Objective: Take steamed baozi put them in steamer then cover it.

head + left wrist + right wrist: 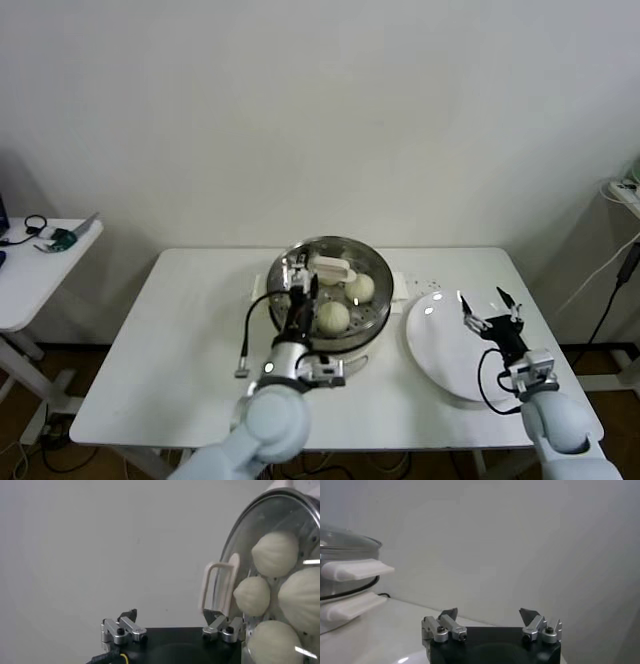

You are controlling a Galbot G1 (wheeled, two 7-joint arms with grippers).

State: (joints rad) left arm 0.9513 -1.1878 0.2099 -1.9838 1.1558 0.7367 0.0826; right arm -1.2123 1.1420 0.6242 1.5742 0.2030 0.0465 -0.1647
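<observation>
The steamer (372, 322) stands at the table's middle with the round glass lid (355, 252) lying on it. Through the glass show several off-white baozi (333, 316), also visible in the left wrist view as baozi (274, 553). My left gripper (297, 275) hovers over the steamer's left part, just beside the lid's white handle (333, 268). Its jaws are open and empty in its own view of the left gripper (170, 616), with the handle (220, 587) close by one finger. My right gripper (488, 303) hangs open and empty above the white plate (440, 345).
The right wrist view shows the right gripper (489, 615) with the steamer's white side handles (355, 570) off to one side. A small side table (40, 265) with cables stands at the far left. A cable hangs at the right wall.
</observation>
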